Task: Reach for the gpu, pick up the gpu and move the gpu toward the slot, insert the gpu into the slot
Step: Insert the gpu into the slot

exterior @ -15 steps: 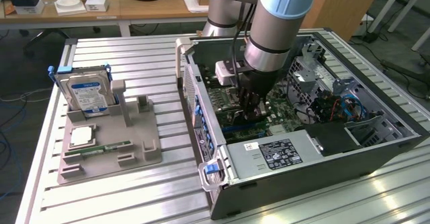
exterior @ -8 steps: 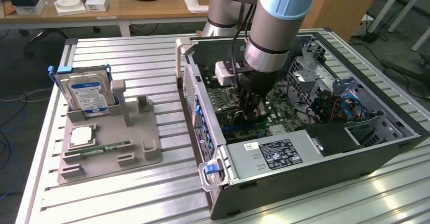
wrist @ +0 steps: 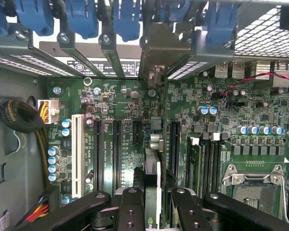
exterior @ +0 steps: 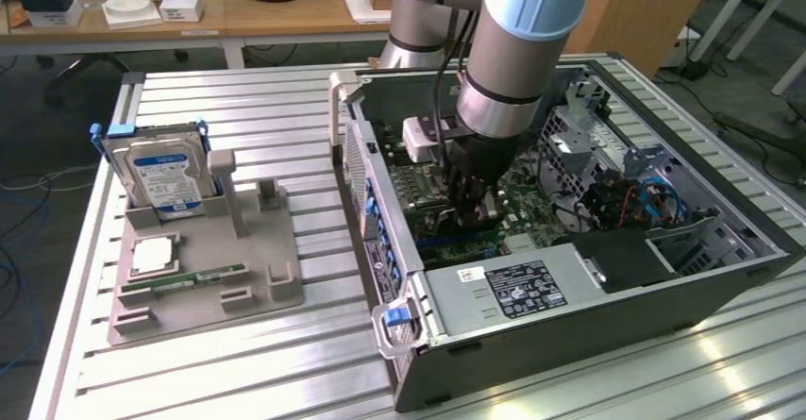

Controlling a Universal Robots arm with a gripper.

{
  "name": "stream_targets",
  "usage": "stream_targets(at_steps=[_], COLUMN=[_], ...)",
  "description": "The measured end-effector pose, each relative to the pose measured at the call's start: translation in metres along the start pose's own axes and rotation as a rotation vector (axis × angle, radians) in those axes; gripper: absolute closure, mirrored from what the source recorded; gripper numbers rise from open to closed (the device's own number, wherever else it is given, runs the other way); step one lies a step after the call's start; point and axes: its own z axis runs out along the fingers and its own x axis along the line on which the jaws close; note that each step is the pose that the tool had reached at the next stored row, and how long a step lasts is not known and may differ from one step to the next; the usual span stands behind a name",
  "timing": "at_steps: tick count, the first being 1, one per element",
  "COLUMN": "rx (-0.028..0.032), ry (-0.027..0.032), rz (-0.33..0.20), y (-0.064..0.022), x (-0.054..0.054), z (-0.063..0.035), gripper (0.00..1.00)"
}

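Tool (wrist: 151, 199) around gpu (wrist: 151, 173) edge, over motherboard (wrist: 125, 120).

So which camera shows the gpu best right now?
The wrist view: the gpu stands edge-on between the pincer fingers, bracket toward the case's rear. In the exterior view the arm and pincer hide it.

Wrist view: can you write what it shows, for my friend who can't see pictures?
The gripper holds the gpu edge-on between its black fingers, just above a green motherboard inside a computer case. Its silvery bracket reaches up to the blue clips at the case's back wall, with long black slots alongside.
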Motion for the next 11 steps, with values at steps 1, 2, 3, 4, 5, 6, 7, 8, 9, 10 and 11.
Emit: stream_targets(at_steps=[1, 2, 3, 4, 5, 6, 7, 8, 9, 10, 11], rx=[0.0000, 0.0000, 0.0000, 0.0000, 0.0000, 0.0000, 0.0000, 0.0000, 0.0000, 0.0000, 0.0000], ry=[-0.0001, 0.0000, -0.0001, -0.0001, -0.0001, -0.0001, -0.0001, -0.0001, -0.0001, -0.0001, -0.0001], rz=[0.000, 0.000, 0.000, 0.000, 0.000, 0.000, 0.000, 0.000, 0.000, 0.000, 0.000], y=[0.0000, 0.0000, 0.0000, 0.0000, 0.0000, 0.0000, 0.0000, 0.0000, 0.0000, 0.0000, 0.0000], x=[0.0000, 0.0000, 0.0000, 0.0000, 0.0000, 0.0000, 0.0000, 0.0000, 0.0000, 0.0000, 0.0000], z=[0.0001, 0.0001, 0.0002, 0.0002, 0.0002, 0.0002, 0.0002, 0.0002, 0.0002, 0.0002, 0.0002], gripper=[0.74, 0.74, 0.74, 0.74, 0.74, 0.74, 0.74, 0.74, 0.74, 0.74, 0.74])
